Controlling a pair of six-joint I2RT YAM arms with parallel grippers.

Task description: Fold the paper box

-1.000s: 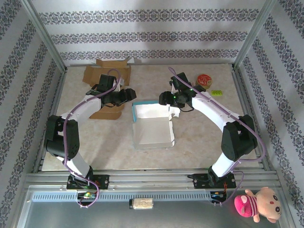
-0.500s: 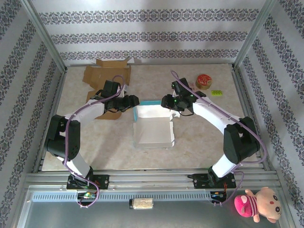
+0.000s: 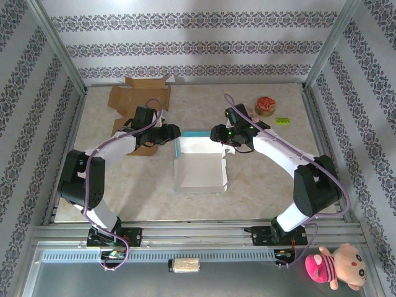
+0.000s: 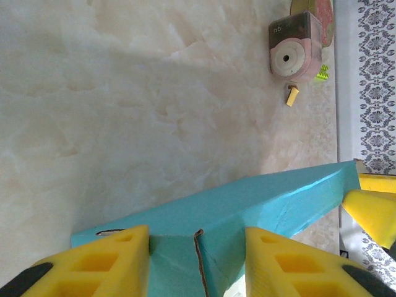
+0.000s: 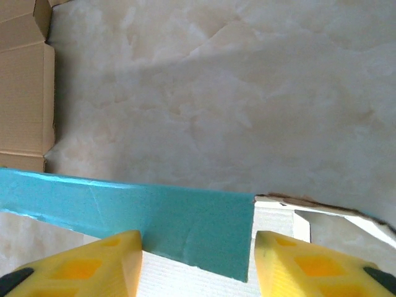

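Note:
The paper box [image 3: 198, 172], white inside and teal outside, lies open-topped in the middle of the table, its teal back wall [image 3: 193, 133] standing up. My left gripper [image 3: 175, 133] is at the back left corner. In the left wrist view the teal corner [image 4: 204, 235] with its slit fills the gap between the yellow fingers [image 4: 99, 263], and the left gripper [image 4: 197, 263] is shut on it. My right gripper [image 3: 216, 133] is at the back right corner. It [image 5: 198, 266] stands open astride a teal flap [image 5: 198, 232], with white card behind.
Brown cardboard pieces [image 3: 139, 94] lie at the back left, also at the left edge [image 5: 21, 93] of the right wrist view. A round reddish object [image 3: 266, 105] and a small green piece [image 3: 282, 120] sit at the back right. A pink plush toy [image 3: 334, 266] lies off the table, front right.
My left gripper stayed at the box's back left corner and its jaws narrowed onto it. My right gripper stayed at the back right corner. The back wall stands about as before.

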